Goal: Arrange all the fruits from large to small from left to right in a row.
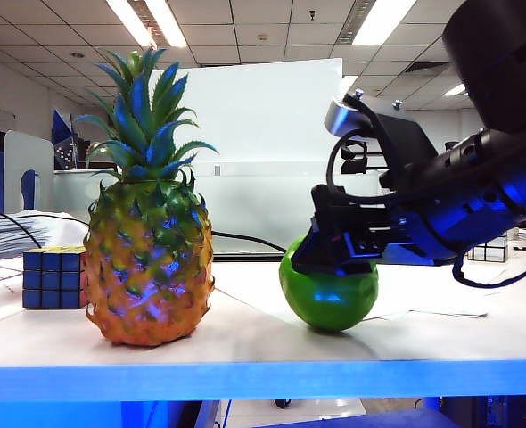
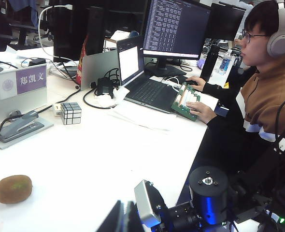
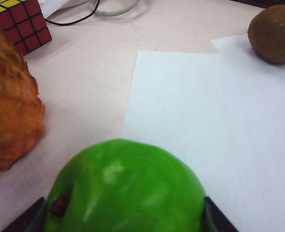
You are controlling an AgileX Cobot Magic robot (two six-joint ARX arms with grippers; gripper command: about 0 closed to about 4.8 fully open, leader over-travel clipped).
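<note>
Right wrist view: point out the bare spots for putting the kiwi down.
Free: the white paper between the green apple and the kiwi, and bare table between the pineapple and the paper. Crowded: around the apple, where the right end effector straddles it, and near the Rubik's cube.

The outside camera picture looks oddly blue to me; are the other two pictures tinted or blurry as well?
Exterior view: blue cast on the pineapple and table edge. Right wrist view: natural colour, apple slightly soft. Left wrist view: sharp, evenly lit.
</note>
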